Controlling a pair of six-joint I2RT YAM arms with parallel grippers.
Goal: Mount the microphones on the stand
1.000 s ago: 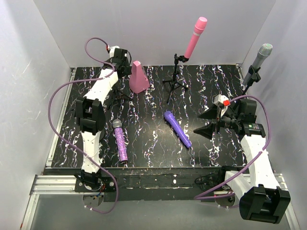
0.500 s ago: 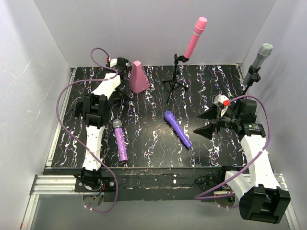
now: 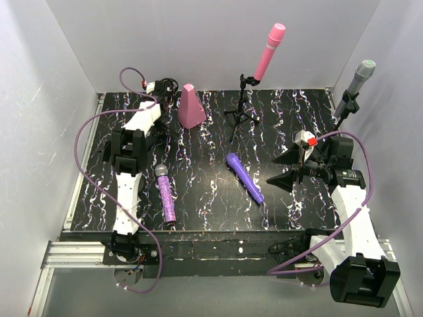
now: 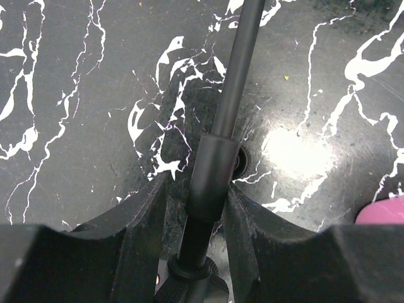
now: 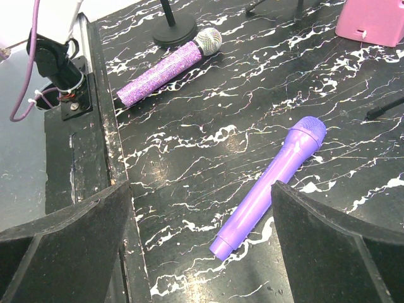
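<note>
The left gripper [image 4: 196, 189] has its fingers [image 4: 136, 240] set narrow on either side of the thick collar of a black stand pole [image 4: 218, 170]. One finger lies against the collar, but the other side is in shadow, so I cannot tell whether the pole is clamped. The left arm reaches to the far left corner of the table [image 3: 211, 198], with the wrist just beside the pink cone block [image 3: 192, 107].

The right gripper [image 3: 283, 168] is spread wide and holds nothing. It hangs above the right side of the table, pointing leftward toward the violet microphone [image 5: 271, 183].

The violet microphone lies flat near the table's middle, smooth-bodied, its head toward the back. The glittery purple microphone [image 3: 165, 195] lies flat near the left arm, silver mesh head toward the back. The pink microphone [image 3: 268, 53] sits tilted in a tripod stand [image 3: 241, 109] at the back, and the silver-grey microphone [image 3: 357, 82] sits tilted in a stand at the far right corner
</note>
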